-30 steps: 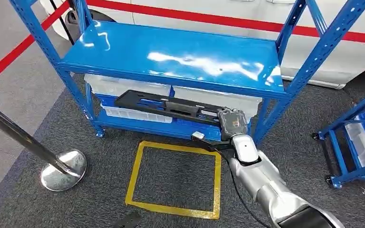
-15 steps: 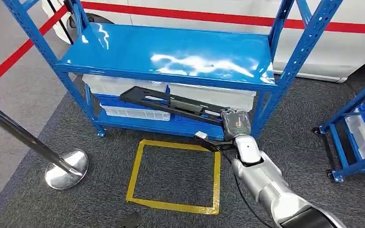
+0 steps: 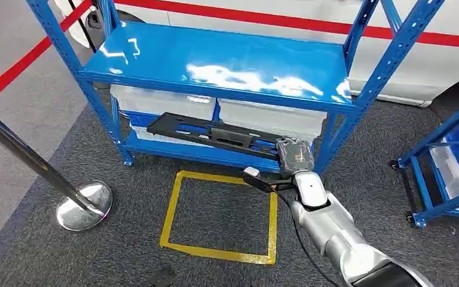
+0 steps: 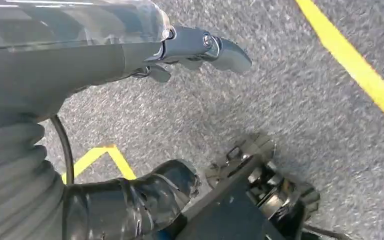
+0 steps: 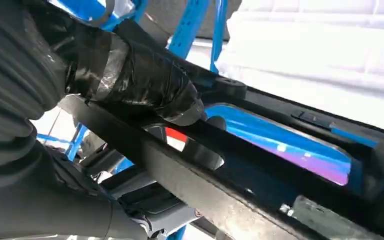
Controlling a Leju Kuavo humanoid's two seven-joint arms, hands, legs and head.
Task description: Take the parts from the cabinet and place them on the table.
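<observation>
Gripping one end of a long black part (image 3: 215, 134), the right hand (image 3: 293, 156) reaches out at the front of the blue rack (image 3: 227, 66). The part is a flat, slotted frame; it stretches from the hand toward the rack's left side, level with the gap between the top shelf and the lower one, in front of two white bins (image 3: 161, 103) that sit on the lower shelf. Its far end hangs free, touching nothing that can be seen. In the right wrist view the taped thumb (image 5: 145, 75) presses across a black bar of the part (image 5: 220, 185), the fingers clenched round it, with blue shelf surface showing through the part's opening.

The left hand (image 4: 200, 47) hangs over grey carpet, its fingers loosely spread and grasping nothing (a dark bit of the robot's own body lies below it in that view).

On the carpet before the rack, a yellow tape square (image 3: 221, 218) marks the floor; the right arm (image 3: 334, 233) crosses its right corner. A chrome stanchion (image 3: 83, 206) stands to the left, its pole leaning toward the picture's edge. A second blue rack (image 3: 442, 173) with white bins stands at the right. Behind the main rack, a white vehicle body with a red stripe (image 3: 311, 25) runs across.
</observation>
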